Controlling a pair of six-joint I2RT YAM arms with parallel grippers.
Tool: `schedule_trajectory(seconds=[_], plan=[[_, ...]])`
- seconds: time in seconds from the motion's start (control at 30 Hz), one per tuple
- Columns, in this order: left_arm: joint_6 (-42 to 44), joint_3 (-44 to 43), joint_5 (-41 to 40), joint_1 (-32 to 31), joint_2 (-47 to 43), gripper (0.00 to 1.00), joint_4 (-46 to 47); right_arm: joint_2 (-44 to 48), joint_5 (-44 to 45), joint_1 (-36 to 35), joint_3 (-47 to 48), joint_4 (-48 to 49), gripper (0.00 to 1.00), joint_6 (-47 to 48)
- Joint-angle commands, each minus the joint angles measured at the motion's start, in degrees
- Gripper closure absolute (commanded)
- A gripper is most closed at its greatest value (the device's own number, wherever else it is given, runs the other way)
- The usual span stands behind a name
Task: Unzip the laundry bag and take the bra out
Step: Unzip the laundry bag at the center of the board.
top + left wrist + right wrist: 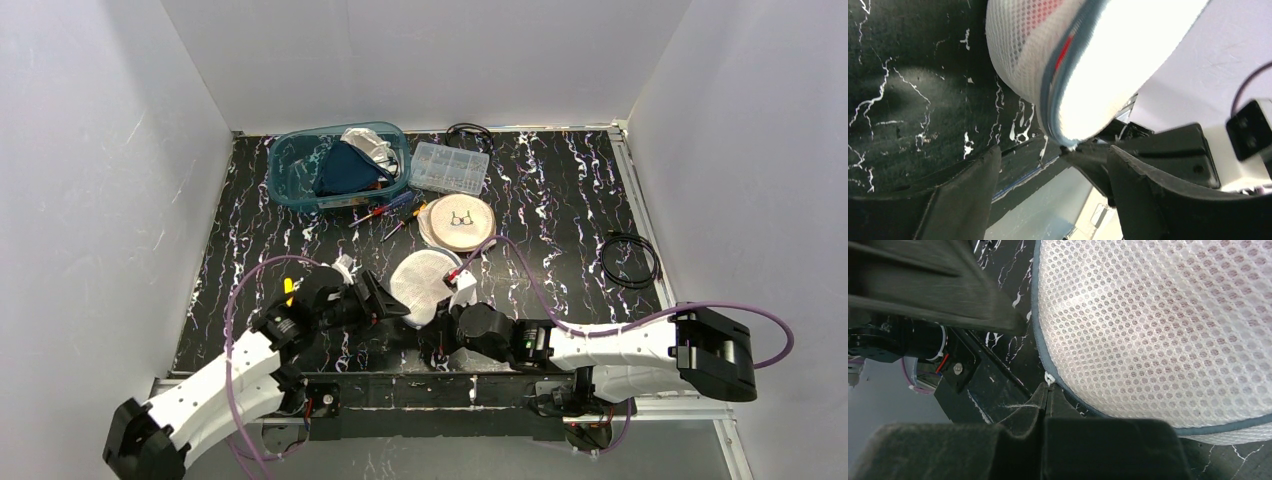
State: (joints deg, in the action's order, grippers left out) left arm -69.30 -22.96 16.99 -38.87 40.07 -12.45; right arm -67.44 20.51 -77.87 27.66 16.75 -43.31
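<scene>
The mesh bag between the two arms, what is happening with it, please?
The right gripper is shut on the zipper pull at the rim of the bag. The left gripper is open close beside the bag and holds nothing. The part of the zipper in view looks partly open, so the opening has already begun.

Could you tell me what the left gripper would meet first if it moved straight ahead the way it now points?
Most likely the zippered edge of the laundry bag, which sits just ahead of the left gripper, between its open fingers. The right gripper, pinching the zipper pull, lies right beside it; depth is unclear.
</scene>
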Motion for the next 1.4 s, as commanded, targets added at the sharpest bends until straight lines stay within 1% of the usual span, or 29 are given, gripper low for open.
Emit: schedule_trajectory(seconds=[0.0,0.1,0.2,0.37,0.47,0.6,0.67,0.73,0.83,0.93,1.0,1.07,1.17,1.2,1.23,1.33,1.37], plan=[[-2.6,-0.7,-1.4,-0.5,6.0,0.29,7.0,-0.2,-1.2,-0.8,2.5,4.2,0.99,0.7],[-2.8,-1.0,-1.6,-0.5,9.8,0.37,10.2,0.7,-1.3,-1.1,2.0,3.5,0.99,0.8],[-2.2,-2.0,-1.3,-0.6,13.8,0.51,11.1,2.3,-1.0,-1.2,1.4,2.6,0.99,0.8],[-1.3,-3.5,-3.3,-0.6,14.9,0.85,10.2,5.9,0.6,-1.5,0.6,-2.0,0.99,0.3],[1.0,-5.5,-3.9,-0.5,15.0,1.00,7.4,9.0,2.7,-1.7,0.2,-7.3,0.99,0.1],[3.0,-6.9,-4.1,-0.5,14.8,1.00,5.6,13.0,7.0,-1.7,0.0,-16.0,0.99,-0.4],[4.2,-7.2,-3.7,-0.5,14.4,1.00,5.2,14.7,11.1,-1.6,0.2,-22.4,0.99,-1.7],[5.5,-7.5,-2.8,-0.4,14.3,1.00,5.2,16.6,15.2,-1.7,-0.2,-26.7,0.99,-3.4],[8.4,-7.8,-0.1,0.0,14.9,1.00,5.8,19.0,20.1,-1.7,-1.0,-31.7,0.99,-5.9],[11.9,-8.7,4.5,0.8,16.8,1.00,6.4,19.8,23.7,-1.7,-1.1,-35.0,0.99,-8.4],[14.7,-10.3,7.8,1.5,18.6,1.00,5.5,20.0,25.0,-1.7,-1.3,-35.6,0.99,-9.2],[17.5,-11.7,9.8,2.3,19.9,1.00,4.9,20.8,24.4,-1.7,-1.8,-34.1,0.99,-7.6],[21.2,-14.7,11.9,4.0,22.8,1.00,5.1,21.8,19.3,-1.7,-3.3,-27.6,0.99,-2.4],[22.0,-16.0,12.1,4.5,24.2,0.97,5.3,21.5,17.7,-1.6,-3.9,-25.4,0.99,-1.4],[22.6,-17.4,12.0,4.8,25.6,0.88,5.1,20.8,16.4,-1.7,-4.1,-23.7,0.99,-0.9],[23.8,-21.5,12.8,5.1,28.9,0.52,2.8,17.1,13.9,-1.6,-2.8,-20.1,0.99,0.2],[24.1,-22.2,12.6,5.2,28.8,0.44,1.4,15.8,13.1,-1.7,-2.4,-18.7,0.99,0.5]])
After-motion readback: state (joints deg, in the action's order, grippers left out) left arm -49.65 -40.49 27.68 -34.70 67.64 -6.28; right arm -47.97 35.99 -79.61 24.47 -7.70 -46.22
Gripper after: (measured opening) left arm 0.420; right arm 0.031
